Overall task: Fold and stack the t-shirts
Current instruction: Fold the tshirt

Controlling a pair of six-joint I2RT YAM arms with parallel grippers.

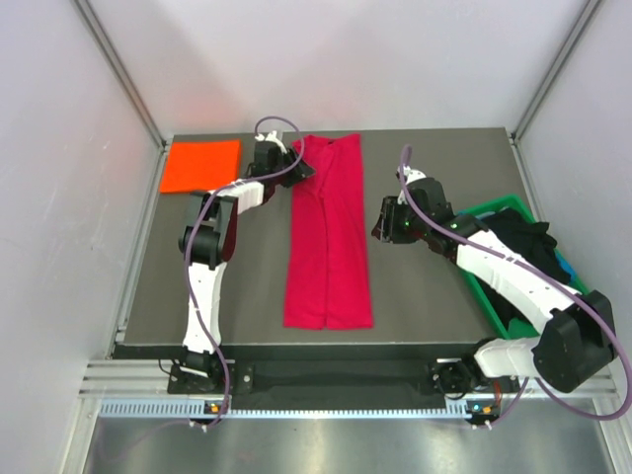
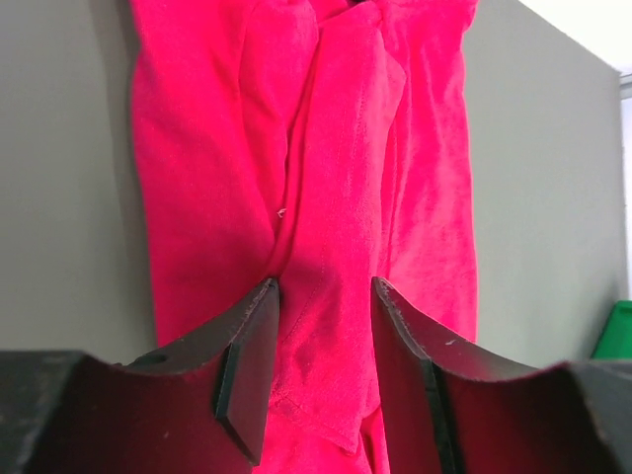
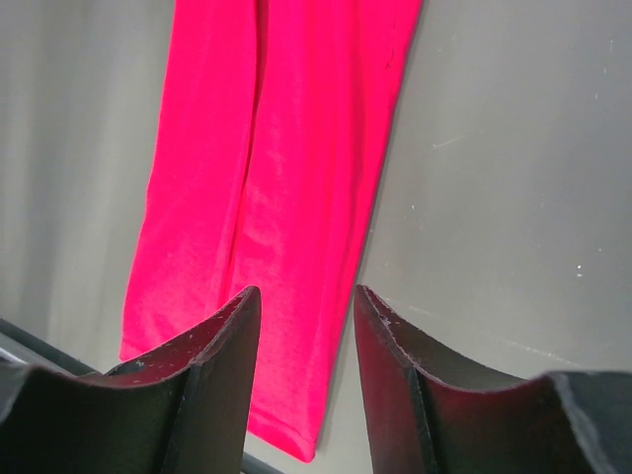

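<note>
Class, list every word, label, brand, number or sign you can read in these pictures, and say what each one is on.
None can be read in any view.
The red t-shirt and the orange t-shirt show plain cloth, with no print or tag.
The green bin shows no label.
Any marks on the left arm or right arm are too small to tell.

Bare table lies open between the crimson shirt and the green bin on the right; my right claw hangs there, jaws apart. Left of the shirt, my left arm crosses the strip. The orange shirt fills the far left corner.
</note>
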